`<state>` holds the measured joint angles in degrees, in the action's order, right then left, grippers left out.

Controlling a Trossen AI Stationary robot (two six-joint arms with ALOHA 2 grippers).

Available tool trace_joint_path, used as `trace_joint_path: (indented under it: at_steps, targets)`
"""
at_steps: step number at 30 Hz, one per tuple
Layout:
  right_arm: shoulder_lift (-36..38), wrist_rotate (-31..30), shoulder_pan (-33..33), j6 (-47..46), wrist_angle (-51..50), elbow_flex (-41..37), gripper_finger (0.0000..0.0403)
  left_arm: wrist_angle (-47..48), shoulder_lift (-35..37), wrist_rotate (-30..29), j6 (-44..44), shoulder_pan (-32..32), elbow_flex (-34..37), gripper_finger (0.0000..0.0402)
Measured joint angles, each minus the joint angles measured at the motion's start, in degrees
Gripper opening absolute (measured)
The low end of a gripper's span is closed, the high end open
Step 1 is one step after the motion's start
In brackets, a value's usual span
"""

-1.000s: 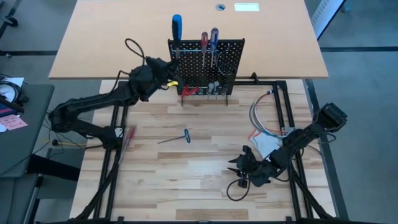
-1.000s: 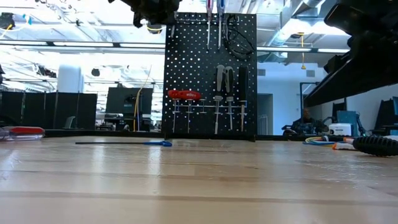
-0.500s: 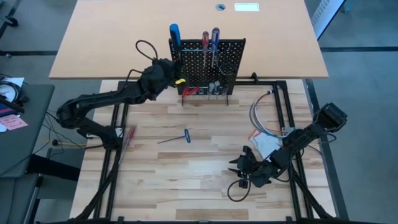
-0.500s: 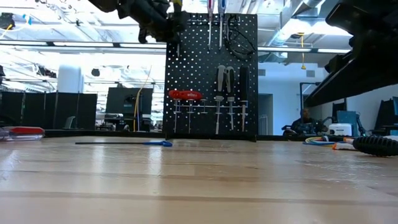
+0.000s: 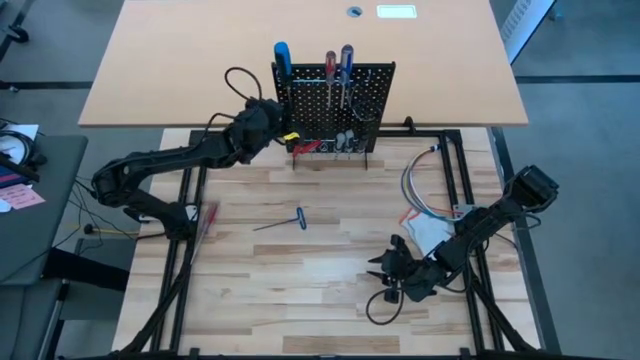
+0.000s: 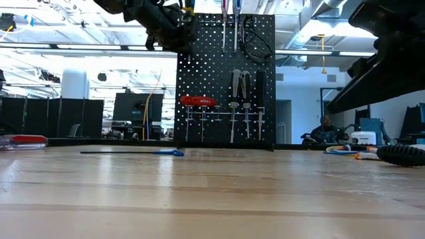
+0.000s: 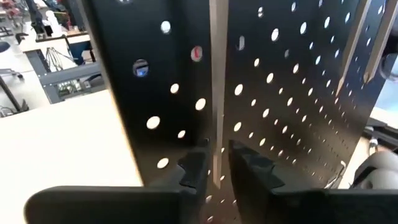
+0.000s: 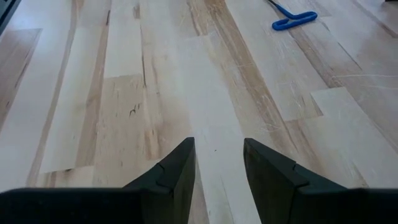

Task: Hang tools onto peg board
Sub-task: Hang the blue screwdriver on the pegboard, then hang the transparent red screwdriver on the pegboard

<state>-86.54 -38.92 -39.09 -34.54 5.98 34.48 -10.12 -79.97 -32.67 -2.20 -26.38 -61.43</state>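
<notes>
The black peg board point(image 5: 335, 100) stands upright at the table's far edge. Three screwdrivers stand in its top row: a blue-handled one point(image 5: 281, 55) at its left end, a red one point(image 5: 328, 62) and a blue-and-red one point(image 5: 345, 55). A red-handled tool point(image 6: 198, 101) and small steel tools hang on the hooks below. My left gripper point(image 7: 217, 171) is level at the board's upper left corner point(image 6: 174, 30). It is open a little, one finger on either side of the blue screwdriver's bare shaft point(image 7: 217, 93), with a thin gap on each side. My right gripper point(image 8: 219, 155) waits open over the near right of the table point(image 5: 385, 272).
A blue T-handle key point(image 5: 290, 220) lies in the middle of the wooden table, and a red-handled tool point(image 5: 208, 218) lies by the left frame rail. Coiled cables point(image 5: 420, 190) and a white glove point(image 5: 425, 232) lie at the right, near my right arm.
My left gripper has moved down and toward the peg board's upper left corner. The blue-handled screwdriver has gone down with it, and its shaft now runs down the board's face while its handle stands above the top edge.
</notes>
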Motion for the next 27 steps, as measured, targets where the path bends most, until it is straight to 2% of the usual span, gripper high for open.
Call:
trace_joint_path:
  at_steps: [4,9,16,22,27]
  targets:
    - [0.0,0.0,0.0,0.0,0.0,0.0,0.0143,3.3,0.3,-0.5,0.4,0.0,0.0,0.01]
    - [0.0,0.0,-0.1,0.0,0.0,0.0,0.0143,12.1,2.6,-1.1,2.6,0.4,0.0,0.015]
    - [0.0,0.0,-0.3,0.0,0.0,0.0,0.0143,32.3,10.6,-1.2,-0.2,3.7,0.0,0.0168]
    - [0.0,0.0,-0.2,0.1,0.0,0.0,0.0143,50.4,14.7,-1.2,-10.0,12.7,0.0,0.016]
    - [0.0,0.0,0.3,0.3,0.0,0.0,0.0143,63.2,12.1,2.3,-26.0,25.5,0.0,0.0145]
